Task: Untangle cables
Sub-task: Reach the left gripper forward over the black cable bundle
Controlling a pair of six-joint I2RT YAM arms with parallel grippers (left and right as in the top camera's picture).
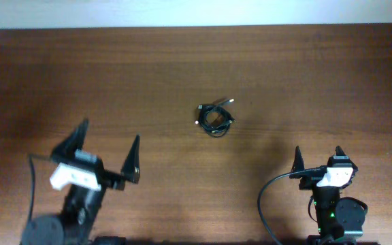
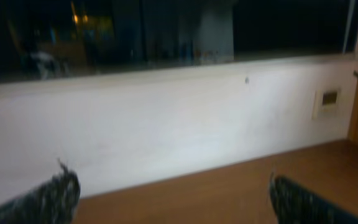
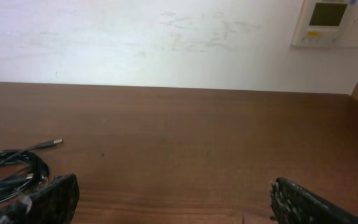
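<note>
The cables [image 1: 215, 119] lie bunched in one knot at the middle of the bench [image 1: 332, 75], well apart from both arms; the left tool [image 1: 109, 138] and right tool [image 1: 318, 155] gape wide, holding nothing; pinching the clump's middle could catch several cords together and tighten the tangle.

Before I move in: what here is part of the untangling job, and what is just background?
Job:
- cables, one tangled bundle mid-table
- left gripper and right gripper, both open, empty, apart from the bundle

Not the job:
- thick black cord wired to the right arm
- wall panel
- wall plate
- table
</note>
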